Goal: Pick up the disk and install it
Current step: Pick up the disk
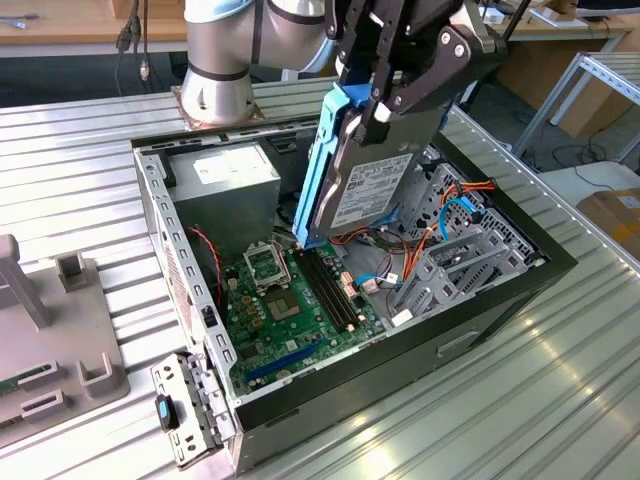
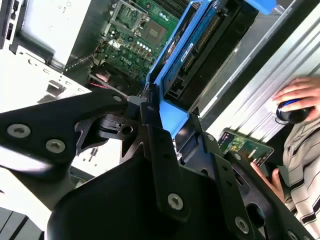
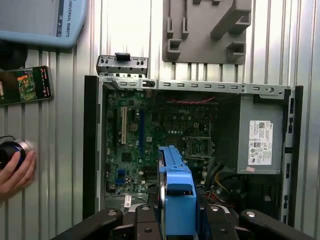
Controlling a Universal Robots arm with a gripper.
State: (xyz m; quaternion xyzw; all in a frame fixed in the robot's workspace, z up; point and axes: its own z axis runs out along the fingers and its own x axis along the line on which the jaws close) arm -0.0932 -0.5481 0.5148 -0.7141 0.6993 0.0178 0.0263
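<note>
Black two-finger gripper [image 1: 383, 108]: closed on the disk [image 1: 362, 195], a flat grey-metal hard drive with a white label and a bright blue plastic carrier rail. The drive is held on edge (label facing the exterior camera) over the green motherboard [image 1: 290, 320] of the open black computer case [image 1: 480, 320]. Contact below cannot be determined.

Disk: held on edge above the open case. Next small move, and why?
Probably shift the disk toward the drive bay at the exterior view's right: the gripper holds it on edge over the motherboard, not over the bay.
</note>
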